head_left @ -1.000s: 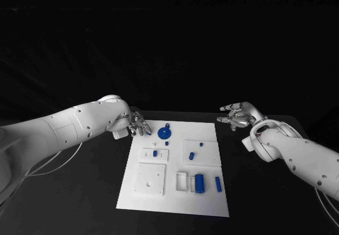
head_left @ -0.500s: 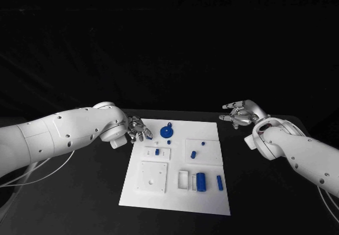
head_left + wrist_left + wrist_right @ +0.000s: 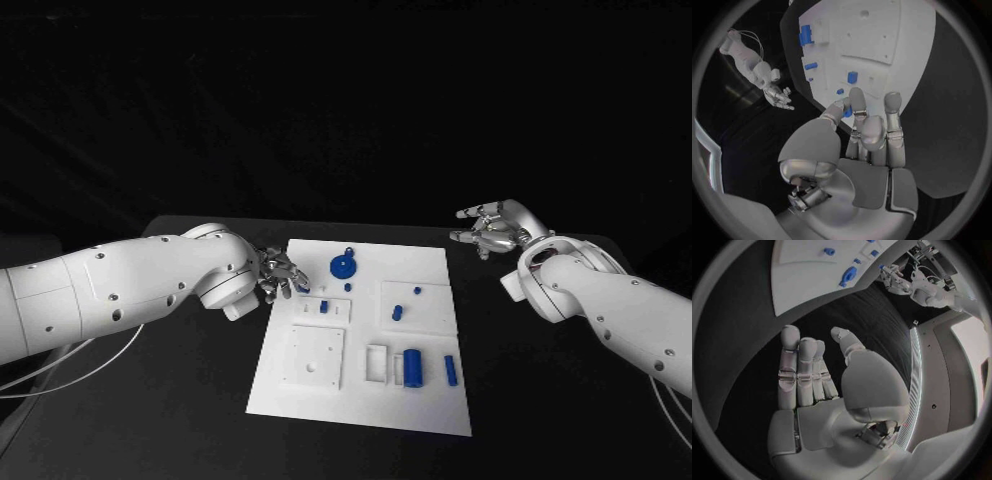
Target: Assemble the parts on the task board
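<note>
The white task board (image 3: 320, 400) lies in the middle of the black table. On it are a blue disc with a knob (image 3: 345, 267), a blue cylinder (image 3: 411, 368), a blue bar (image 3: 447, 371) and several small blue pieces (image 3: 395, 312). My left hand (image 3: 278, 275) hovers at the board's left edge, beside the disc, fingers closed on a small blue piece; the left wrist view shows its fingertips (image 3: 857, 95) over the board (image 3: 879, 40). My right hand (image 3: 490, 228) hangs off the board's far right corner, its fingers (image 3: 799, 360) extended and empty.
The board carries raised white blocks: a square plate (image 3: 313, 356) at the near left and a slotted holder (image 3: 375, 364) beside the cylinder. Black table surface (image 3: 548, 400) runs along both sides of the board. The right wrist view shows the left hand (image 3: 895, 277) across the board (image 3: 804, 265).
My left hand has slid a little nearer along the board's left edge as the arm rose higher. The right hand has drifted slightly farther away. The other parts lie as before.
</note>
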Controlling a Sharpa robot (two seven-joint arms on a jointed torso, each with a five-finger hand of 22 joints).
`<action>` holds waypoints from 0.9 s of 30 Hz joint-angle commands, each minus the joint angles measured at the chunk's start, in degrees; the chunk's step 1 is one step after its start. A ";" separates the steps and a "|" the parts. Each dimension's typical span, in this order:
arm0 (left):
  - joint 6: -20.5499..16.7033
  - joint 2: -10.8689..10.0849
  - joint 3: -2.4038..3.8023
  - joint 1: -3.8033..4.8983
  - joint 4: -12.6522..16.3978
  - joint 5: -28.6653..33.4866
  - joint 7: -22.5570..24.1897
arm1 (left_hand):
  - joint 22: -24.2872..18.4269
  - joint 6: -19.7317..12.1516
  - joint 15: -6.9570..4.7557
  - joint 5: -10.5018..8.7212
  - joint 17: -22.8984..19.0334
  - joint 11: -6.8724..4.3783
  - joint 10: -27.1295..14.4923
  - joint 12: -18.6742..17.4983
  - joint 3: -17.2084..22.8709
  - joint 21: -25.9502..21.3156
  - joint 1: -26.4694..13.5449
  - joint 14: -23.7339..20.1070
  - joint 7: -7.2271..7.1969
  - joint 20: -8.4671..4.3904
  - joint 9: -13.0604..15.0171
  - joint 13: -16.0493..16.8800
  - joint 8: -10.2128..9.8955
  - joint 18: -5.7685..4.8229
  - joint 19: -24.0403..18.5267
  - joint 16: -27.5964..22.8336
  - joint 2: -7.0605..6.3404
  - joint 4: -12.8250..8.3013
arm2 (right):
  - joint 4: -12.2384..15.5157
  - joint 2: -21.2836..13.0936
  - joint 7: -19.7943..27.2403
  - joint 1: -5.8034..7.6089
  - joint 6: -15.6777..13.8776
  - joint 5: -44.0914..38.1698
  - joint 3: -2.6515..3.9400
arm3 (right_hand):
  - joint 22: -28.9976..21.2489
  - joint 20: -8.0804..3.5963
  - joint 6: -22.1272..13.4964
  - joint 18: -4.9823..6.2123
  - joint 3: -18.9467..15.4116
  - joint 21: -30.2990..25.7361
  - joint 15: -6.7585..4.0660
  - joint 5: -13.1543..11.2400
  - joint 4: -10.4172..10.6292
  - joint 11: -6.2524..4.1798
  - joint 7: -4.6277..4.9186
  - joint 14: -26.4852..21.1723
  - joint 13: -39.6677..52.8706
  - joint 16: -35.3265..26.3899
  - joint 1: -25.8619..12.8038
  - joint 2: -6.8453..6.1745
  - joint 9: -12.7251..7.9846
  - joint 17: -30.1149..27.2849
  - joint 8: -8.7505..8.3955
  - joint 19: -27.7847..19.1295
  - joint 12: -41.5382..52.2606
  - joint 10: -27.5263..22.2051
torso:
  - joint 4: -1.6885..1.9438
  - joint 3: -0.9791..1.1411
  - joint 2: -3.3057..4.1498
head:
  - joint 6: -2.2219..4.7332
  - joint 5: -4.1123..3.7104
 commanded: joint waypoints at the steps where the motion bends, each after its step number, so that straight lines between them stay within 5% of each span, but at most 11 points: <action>1: -3.79 0.04 -0.28 -0.35 0.77 -3.07 -0.98 | 1.08 4.40 0.07 0.27 0.15 -0.42 2.78 0.36 0.85 0.28 0.04 0.38 -4.01 -0.04 17.95 -0.21 -0.25 0.70 0.35 0.39 0.19 -1.18 | 0.00 -0.01 0.23 -0.03 0.62 0.00 0.03 | 1.44 -0.11 -0.18 0.78 0.30 -0.38 -0.16 0.32 0.11 0.21 0.17 -0.01 -0.09 -0.25 -0.41 0.09 0.04 -0.09 -0.21 1.66 -0.27 -0.09 | -0.11 0.01 0.11 | -0.05 0.17; 13: -4.25 0.87 -0.94 -2.31 0.92 -5.31 -1.39 | 1.07 4.44 0.09 0.33 0.07 -0.42 2.78 0.48 0.88 0.35 0.03 0.37 -4.01 0.01 17.98 -0.34 -0.30 0.76 0.33 0.39 0.22 -1.24 | -0.05 -0.06 0.23 -0.03 0.64 0.00 0.03 | 1.45 -0.12 -0.18 0.78 0.35 -0.42 -0.17 0.62 0.12 0.20 0.17 -0.01 -0.11 -0.25 -0.44 0.06 0.04 -0.09 -0.21 1.67 -0.30 -0.10 | -0.12 0.03 0.15 | -0.44 -0.04; 27: -2.87 1.30 -0.97 -3.02 0.76 -7.14 -1.47 | 1.06 4.52 0.12 0.38 0.16 -0.41 2.78 0.62 0.91 0.48 -0.01 0.39 -4.01 0.14 18.04 -0.57 -0.40 0.92 0.27 0.50 0.25 -1.36 | -0.06 -0.04 0.25 -0.03 0.70 0.00 0.03 | 1.48 -0.13 -0.22 0.76 0.43 -0.39 -0.18 0.82 0.16 0.20 0.17 0.00 -0.12 -0.24 -0.54 0.07 0.03 -0.09 -0.22 1.70 -0.30 -0.08 | -0.16 0.02 0.13 | -0.61 -0.08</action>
